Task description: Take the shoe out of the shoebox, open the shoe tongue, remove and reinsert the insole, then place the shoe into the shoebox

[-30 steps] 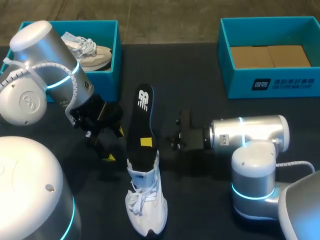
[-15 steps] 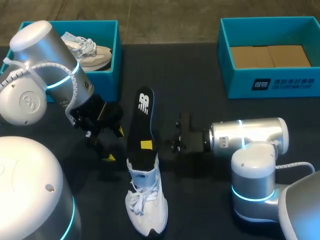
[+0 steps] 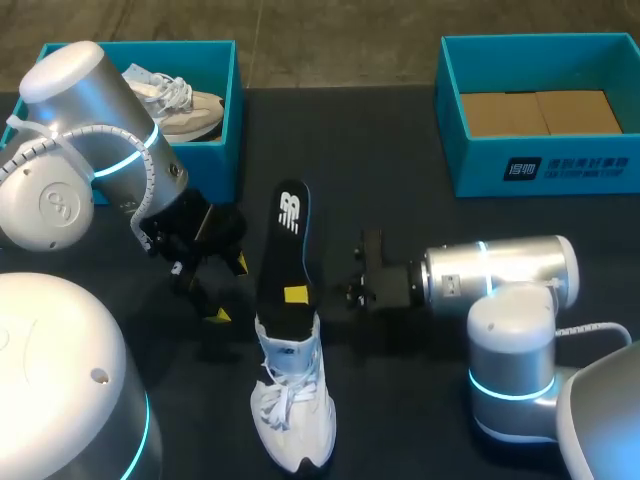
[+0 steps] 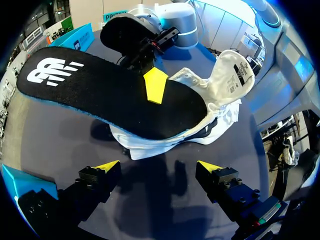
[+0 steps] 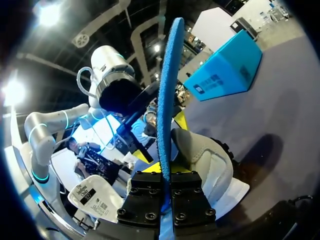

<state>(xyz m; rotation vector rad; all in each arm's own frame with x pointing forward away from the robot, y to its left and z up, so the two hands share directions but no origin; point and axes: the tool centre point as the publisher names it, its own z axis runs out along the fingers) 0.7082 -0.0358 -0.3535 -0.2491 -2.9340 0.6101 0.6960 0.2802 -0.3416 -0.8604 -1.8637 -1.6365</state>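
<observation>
Shoebox point(image 3: 222, 165) holds white shoe point(image 3: 185, 105); second box point(image 3: 480, 165), cardboard point(image 3: 540, 112); right hand point(image 3: 295, 293) grips insole point(image 3: 285, 240).

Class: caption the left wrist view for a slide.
Right gripper holds black insole, end in white shoe; left gripper: jaws open.

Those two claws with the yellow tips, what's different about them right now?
The left gripper is open and empty, its fingers spread apart; the right gripper is shut on the black insole. The left gripper sits beside the white shoe; the right gripper comes in from the shoe's other side and holds the insole with one end in the shoe. Both have two yellow-tipped fingers.
</observation>
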